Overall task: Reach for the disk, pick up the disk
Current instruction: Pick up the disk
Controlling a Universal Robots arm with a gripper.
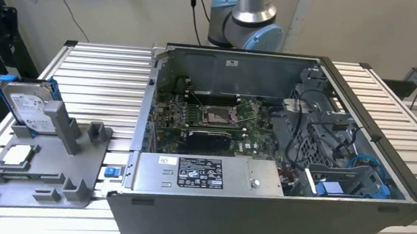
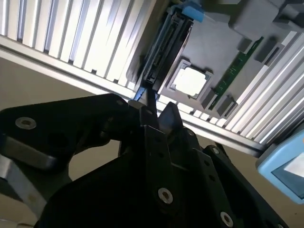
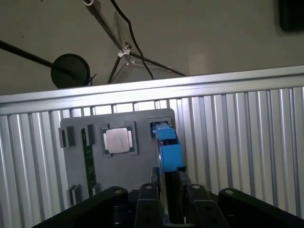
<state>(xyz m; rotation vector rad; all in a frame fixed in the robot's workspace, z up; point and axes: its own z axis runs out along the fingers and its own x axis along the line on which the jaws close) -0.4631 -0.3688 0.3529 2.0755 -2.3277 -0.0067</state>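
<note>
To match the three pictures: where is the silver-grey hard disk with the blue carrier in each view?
Exterior view: the silver-grey hard disk in its bright blue plastic carrier stands upright in the grey plastic tray, at the exterior view's left.
Second wrist view: the disk is edge-on, beside the small square silver chip.
First wrist view: the disk is edge-on, beside the chip.
Shared landmark: the chip, flat in that tray.
</note>
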